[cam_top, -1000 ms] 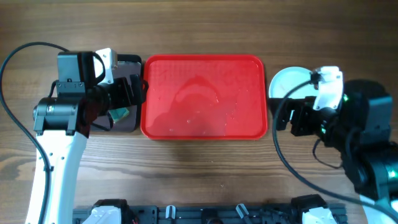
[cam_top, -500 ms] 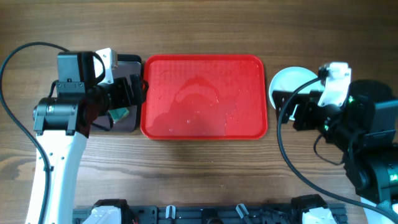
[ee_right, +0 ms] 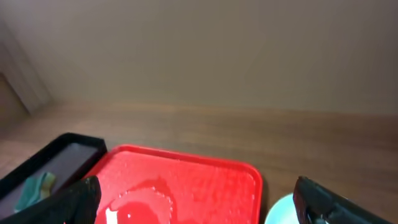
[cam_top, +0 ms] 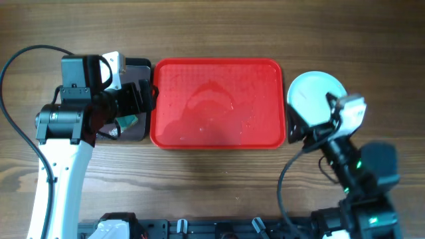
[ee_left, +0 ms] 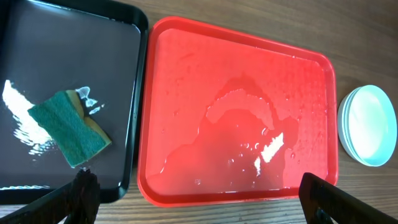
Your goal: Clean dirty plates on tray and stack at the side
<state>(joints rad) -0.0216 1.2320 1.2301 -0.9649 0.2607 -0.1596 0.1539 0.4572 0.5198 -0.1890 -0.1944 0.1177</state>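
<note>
The red tray (cam_top: 219,133) lies mid-table, wet and with no plate on it; it also shows in the left wrist view (ee_left: 180,62) and the right wrist view (ee_right: 211,177). The plates (cam_top: 317,91) sit stacked on the table right of the tray, a pale turquoise one on top with no smears visible; the stack also shows in the left wrist view (ee_left: 368,124), and its edge in the right wrist view (ee_right: 281,214). My left gripper (cam_top: 143,97) (ee_left: 199,208) is open and empty by the tray's left edge. My right gripper (cam_top: 297,131) (ee_right: 196,208) is open and empty, just in front of the stack.
A black tray (ee_left: 37,37) left of the red tray holds a green and yellow sponge (ee_left: 69,128) and some water; the left arm hides most of it from overhead. Bare wooden table (cam_top: 219,192) lies in front of the trays.
My right arm has drawn back toward the table's front and tilted up, uncovering the plate stack. The left arm has not moved.
</note>
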